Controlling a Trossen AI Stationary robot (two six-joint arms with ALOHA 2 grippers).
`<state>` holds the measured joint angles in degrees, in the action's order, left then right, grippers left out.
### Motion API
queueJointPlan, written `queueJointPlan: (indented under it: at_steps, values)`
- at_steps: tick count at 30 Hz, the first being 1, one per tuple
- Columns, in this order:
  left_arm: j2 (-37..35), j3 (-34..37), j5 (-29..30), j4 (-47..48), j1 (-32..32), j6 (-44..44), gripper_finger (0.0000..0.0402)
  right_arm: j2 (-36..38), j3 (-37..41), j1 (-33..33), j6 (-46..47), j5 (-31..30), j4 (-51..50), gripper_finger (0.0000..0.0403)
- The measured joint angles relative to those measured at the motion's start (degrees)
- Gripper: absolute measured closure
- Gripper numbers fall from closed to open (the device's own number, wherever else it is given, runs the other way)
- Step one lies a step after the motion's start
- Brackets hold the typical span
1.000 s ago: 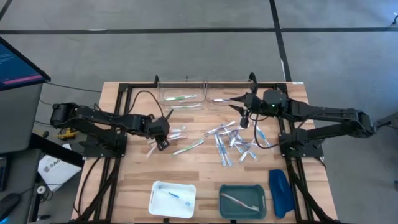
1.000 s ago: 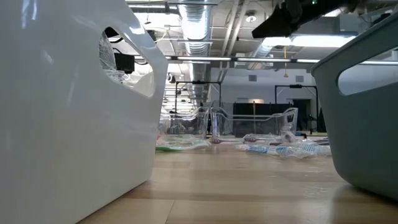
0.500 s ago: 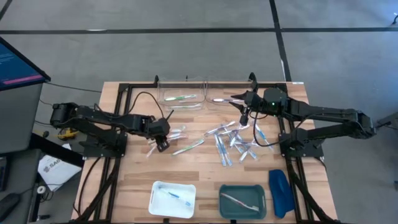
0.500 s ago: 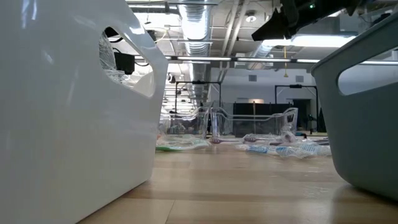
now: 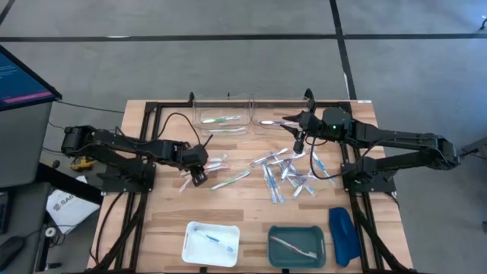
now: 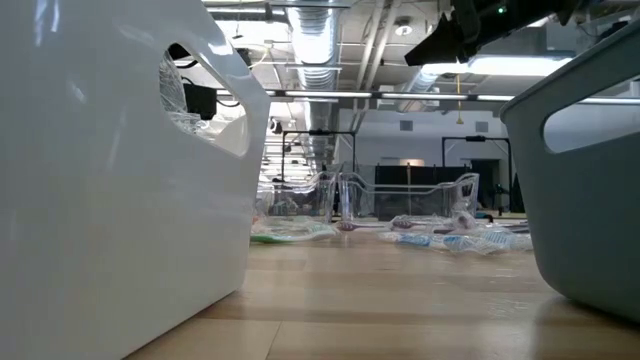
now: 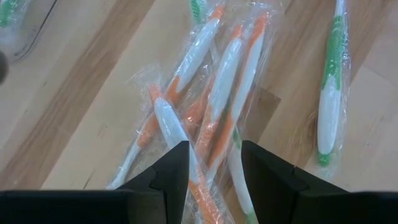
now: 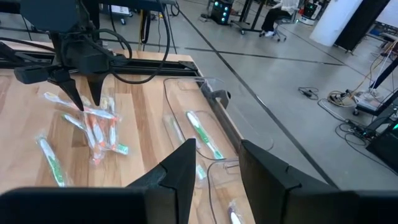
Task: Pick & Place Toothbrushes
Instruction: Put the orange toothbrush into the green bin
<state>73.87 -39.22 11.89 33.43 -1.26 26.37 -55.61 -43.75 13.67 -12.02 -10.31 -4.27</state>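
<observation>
Wrapped toothbrushes lie loose on the wooden table: an orange-and-white heap (image 7: 217, 87) (image 5: 217, 162), a green one (image 7: 333, 93) beside it, and a blue-and-clear scatter (image 5: 285, 175) in the middle. My left gripper (image 7: 214, 165) (image 5: 199, 175) points steeply down over the orange heap. It is open, with wrapped brushes showing in its gap; whether the tips touch them I cannot tell. My right gripper (image 8: 217, 165) (image 5: 295, 125) hangs open and nearly level above the far clear trays, with nothing between its fingers.
Two clear trays stand at the far edge, one (image 5: 221, 120) holding a green toothbrush (image 8: 202, 134), the other (image 5: 270, 120) a pinkish one. Near the front stand a white tray (image 5: 190, 232), a green tray (image 5: 274, 236) and a dark-blue oblong object (image 5: 342, 236).
</observation>
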Motion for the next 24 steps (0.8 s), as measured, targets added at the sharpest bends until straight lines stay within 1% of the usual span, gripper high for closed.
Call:
queueJointPlan:
  at_steps: [18,24]
  values:
    - [0.0,0.0,-1.2,0.3,0.0,1.1,0.0262,0.0,0.0,0.0,0.0,0.0,-0.1,0.0287]
    - [0.0,3.7,-4.1,0.0,0.0,4.1,0.0262,0.0,0.0,0.0,0.0,0.0,-0.1,0.0287]
